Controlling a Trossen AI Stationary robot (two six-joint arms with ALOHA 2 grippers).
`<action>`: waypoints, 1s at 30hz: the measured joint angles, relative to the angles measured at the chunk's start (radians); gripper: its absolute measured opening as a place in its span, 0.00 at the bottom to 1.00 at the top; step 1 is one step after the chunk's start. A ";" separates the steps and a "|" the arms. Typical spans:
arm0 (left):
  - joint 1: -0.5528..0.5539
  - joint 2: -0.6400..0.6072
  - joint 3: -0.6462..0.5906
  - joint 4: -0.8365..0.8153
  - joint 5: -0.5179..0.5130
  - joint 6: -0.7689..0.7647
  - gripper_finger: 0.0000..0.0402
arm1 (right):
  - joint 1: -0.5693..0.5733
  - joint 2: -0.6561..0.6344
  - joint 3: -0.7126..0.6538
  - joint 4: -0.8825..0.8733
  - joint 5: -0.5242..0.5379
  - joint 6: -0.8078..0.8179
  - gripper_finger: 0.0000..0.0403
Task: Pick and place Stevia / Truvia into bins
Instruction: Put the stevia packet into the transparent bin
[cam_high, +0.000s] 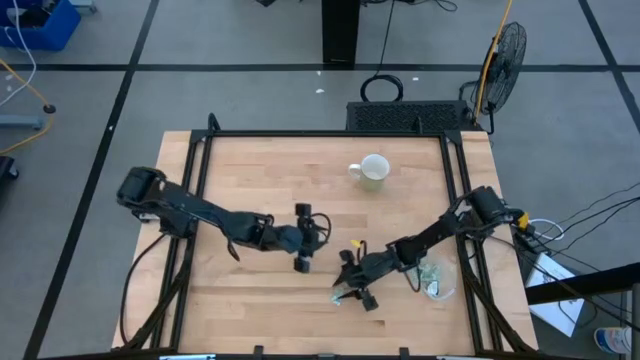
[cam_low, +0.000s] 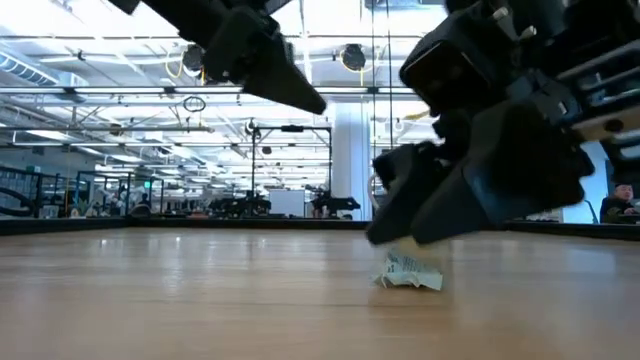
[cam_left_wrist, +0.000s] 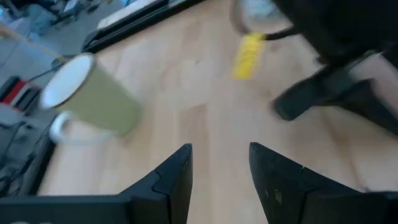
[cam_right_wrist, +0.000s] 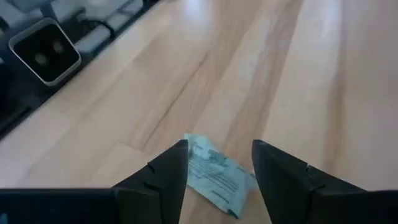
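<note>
One pale green and white sachet (cam_right_wrist: 214, 175) lies flat on the wooden table, crumpled at one end; it also shows in the low view (cam_low: 408, 272) and the high view (cam_high: 343, 296). My right gripper (cam_right_wrist: 217, 168) is open and low over it, one finger on either side; I cannot tell whether the fingers touch it. The clear tub (cam_high: 437, 278) stands at the table's right edge with several sachets inside. My left gripper (cam_high: 318, 235) is open and empty, raised above the middle of the table (cam_low: 262, 60).
A white mug (cam_high: 373, 171) stands upright toward the far side, right of centre; it also shows in the left wrist view (cam_left_wrist: 93, 99). The black table frame (cam_high: 462, 200) runs along the edges. My right arm (cam_high: 430, 238) reaches over the table from the right edge.
</note>
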 joint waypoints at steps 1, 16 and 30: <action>0.005 -0.015 -0.002 -0.024 -0.008 -0.002 0.41 | 0.000 0.009 0.017 -0.029 -0.010 0.000 0.42; 0.030 -0.062 -0.001 -0.137 -0.005 -0.063 0.41 | 0.001 -0.015 0.049 -0.240 0.070 -0.064 0.41; 0.028 -0.066 -0.001 -0.128 -0.060 -0.003 0.41 | 0.002 -0.175 0.044 -0.429 0.105 -0.080 0.04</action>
